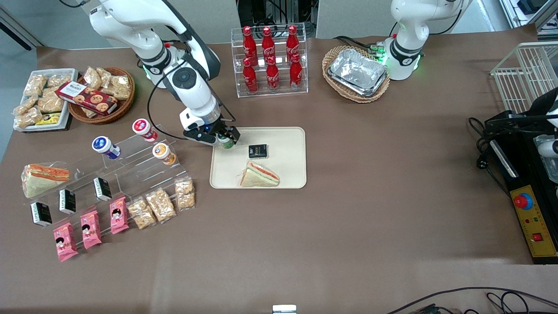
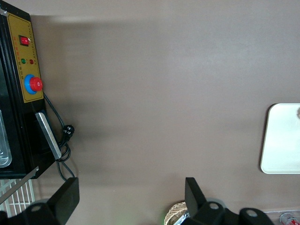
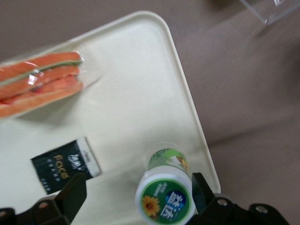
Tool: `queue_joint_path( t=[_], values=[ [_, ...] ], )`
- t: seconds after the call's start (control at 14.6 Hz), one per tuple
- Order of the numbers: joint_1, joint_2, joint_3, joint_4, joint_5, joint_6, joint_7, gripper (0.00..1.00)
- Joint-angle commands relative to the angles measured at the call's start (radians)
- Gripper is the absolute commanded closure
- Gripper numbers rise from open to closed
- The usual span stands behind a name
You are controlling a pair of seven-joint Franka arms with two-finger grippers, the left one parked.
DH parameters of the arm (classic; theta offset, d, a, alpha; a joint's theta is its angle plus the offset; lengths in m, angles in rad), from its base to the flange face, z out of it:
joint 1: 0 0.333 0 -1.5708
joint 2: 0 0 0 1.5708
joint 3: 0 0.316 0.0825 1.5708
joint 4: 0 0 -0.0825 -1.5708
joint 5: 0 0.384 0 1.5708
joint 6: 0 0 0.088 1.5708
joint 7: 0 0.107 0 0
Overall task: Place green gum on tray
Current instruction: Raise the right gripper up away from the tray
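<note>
I see the gripper (image 1: 227, 138) low over the corner of the beige tray (image 1: 287, 174) that lies toward the working arm's end of the table (image 1: 370, 218), farther from the front camera than the rest of the tray. From the wrist camera, the green gum (image 3: 165, 197) stands between the two fingers (image 3: 70, 197), its white lid with the green sunflower label facing up and its translucent green body below; the fingers stand apart on either side of the bottle with gaps showing, so I read them as released, not clenched on it. The bottle sits just inside the tray's rim (image 3: 197, 122), and whether its base touches the tray surface I cannot tell. On the same tray lie a small black packet (image 1: 257, 151) near the bottle and a wrapped triangular sandwich (image 1: 260, 175) nearer the front camera. The orange-bodied bottle (image 1: 164, 153) rests on the clear acrylic stand (image 1: 130, 168) beside the tray
</note>
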Motion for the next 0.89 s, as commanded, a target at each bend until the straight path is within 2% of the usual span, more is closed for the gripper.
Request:
queue_joint_path(
  t=[0.0, 0.27, 0.48, 0.82],
  values=[
    [-0.004, -0.099, 0.009, 0.147, -0.01, -0.304, 0.026, 0.0],
    [-0.006, -0.153, 0.006, 0.354, -0.008, -0.603, -0.014, 0.0],
    [-0.01, -0.156, -0.005, 0.507, -0.024, -0.796, -0.172, 0.0],
    [-0.015, -0.159, -0.15, 0.658, -0.024, -0.925, -0.468, 0.0]
  ],
)
